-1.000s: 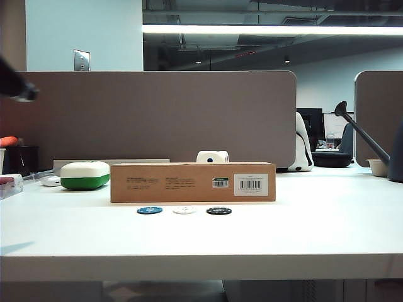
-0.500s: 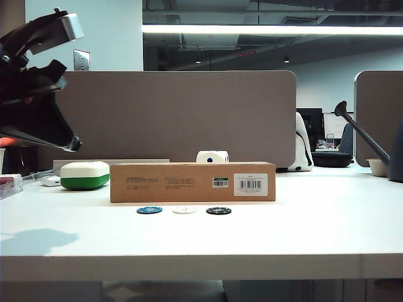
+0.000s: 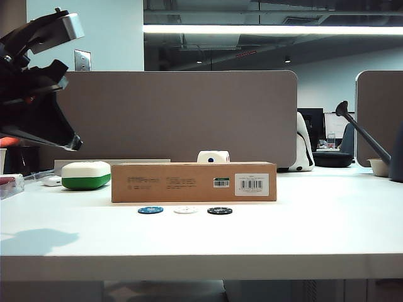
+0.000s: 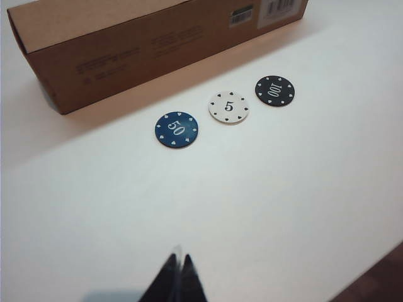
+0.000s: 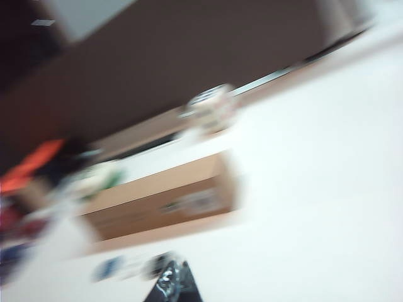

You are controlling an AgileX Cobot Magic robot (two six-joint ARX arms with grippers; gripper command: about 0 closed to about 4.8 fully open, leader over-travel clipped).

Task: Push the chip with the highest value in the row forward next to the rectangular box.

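- Three poker chips lie in a row on the white worktop [image 3: 315, 233], just in front of the long brown rectangular box [image 3: 193, 182].
- The black chip [image 4: 274, 90], marked 100, is at the right end, beside the white chip [image 4: 228, 107] and blue chip [image 4: 176, 130].
- The left claw [image 4: 177, 283], tips together and empty, hangs high above the worktop's left side.
- The right claw [image 5: 171, 284] looks closed, but the right wrist view is blurred.

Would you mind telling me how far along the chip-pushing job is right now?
Nothing is done: the black 100 chip sits in line with the white chip and blue chip, short of the cardboard box. The left gripper, fingers together, hangs above the table, touching nothing. The right gripper shows only in a blurred view. The whole push remains.
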